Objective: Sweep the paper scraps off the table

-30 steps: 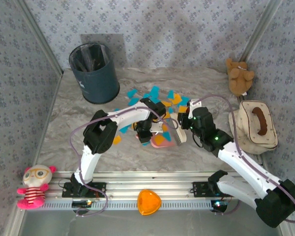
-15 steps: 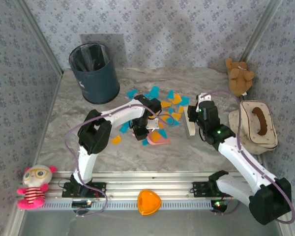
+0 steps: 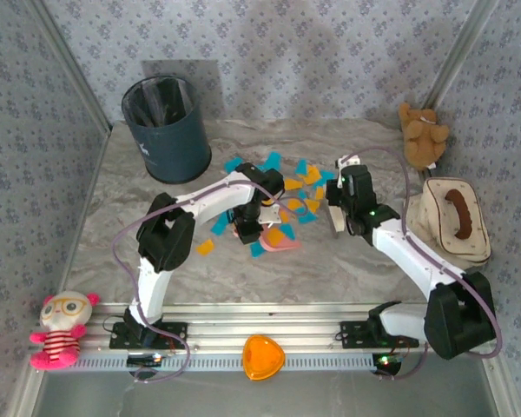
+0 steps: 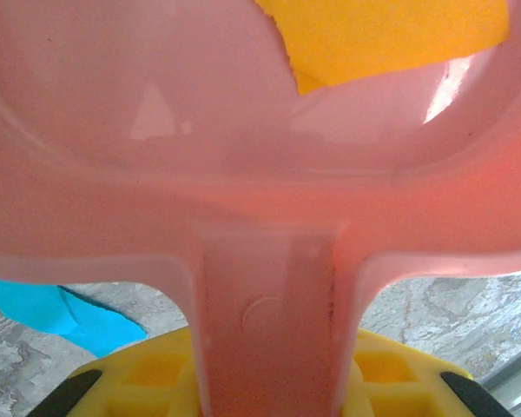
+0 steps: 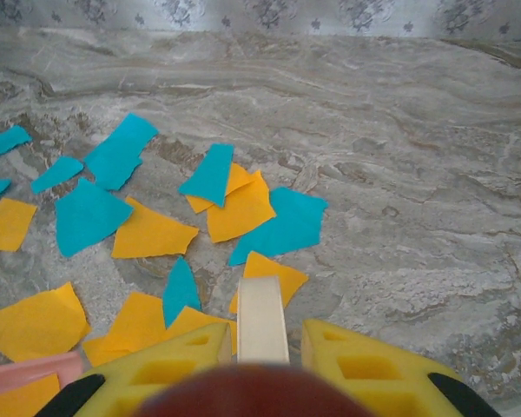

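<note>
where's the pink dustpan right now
In the top view the pink dustpan sits mid-table at the near edge of the paper scraps, its handle held by the left gripper.

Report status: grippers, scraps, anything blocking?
Left gripper shut on pink dustpan. Right gripper shut on brush. Paper scraps scattered on table between them. Nothing blocking.
</note>
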Controlling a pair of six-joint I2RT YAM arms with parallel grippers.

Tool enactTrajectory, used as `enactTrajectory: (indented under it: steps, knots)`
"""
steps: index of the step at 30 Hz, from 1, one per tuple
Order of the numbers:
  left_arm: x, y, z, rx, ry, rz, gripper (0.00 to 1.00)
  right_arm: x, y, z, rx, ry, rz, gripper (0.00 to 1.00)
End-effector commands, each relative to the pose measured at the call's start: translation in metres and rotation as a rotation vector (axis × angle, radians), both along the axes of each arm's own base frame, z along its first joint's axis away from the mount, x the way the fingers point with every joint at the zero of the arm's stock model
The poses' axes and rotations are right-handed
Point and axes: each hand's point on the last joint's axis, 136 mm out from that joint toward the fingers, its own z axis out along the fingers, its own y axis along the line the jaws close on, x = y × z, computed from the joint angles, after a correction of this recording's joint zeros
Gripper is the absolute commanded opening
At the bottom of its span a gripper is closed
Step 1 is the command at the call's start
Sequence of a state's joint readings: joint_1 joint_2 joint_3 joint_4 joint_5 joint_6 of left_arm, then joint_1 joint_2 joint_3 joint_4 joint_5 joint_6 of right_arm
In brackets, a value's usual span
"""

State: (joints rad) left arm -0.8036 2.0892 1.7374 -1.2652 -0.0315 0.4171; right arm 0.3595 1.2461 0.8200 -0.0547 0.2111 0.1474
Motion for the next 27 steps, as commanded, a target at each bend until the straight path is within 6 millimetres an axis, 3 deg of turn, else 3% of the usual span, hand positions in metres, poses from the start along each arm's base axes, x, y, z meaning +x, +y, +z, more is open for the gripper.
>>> enactTrajectory:
  steps: [1, 15, 27]
  knots:
    - [0.001, 0.002, 0.001, 0.019, 0.026, 0.024, 0.0, 0.01, 0.013, 0.021, 0.014, -0.052, 0.057, 0.0]
    - [0.002, 0.001, -0.005, 0.032, 0.042, 0.038, 0.0, -0.025, 0.044, -0.004, -0.02, 0.065, 0.222, 0.0]
    - [-0.002, 0.0, -0.007, 0.027, 0.058, 0.039, 0.0, -0.057, 0.066, 0.007, 0.043, 0.082, 0.345, 0.0]
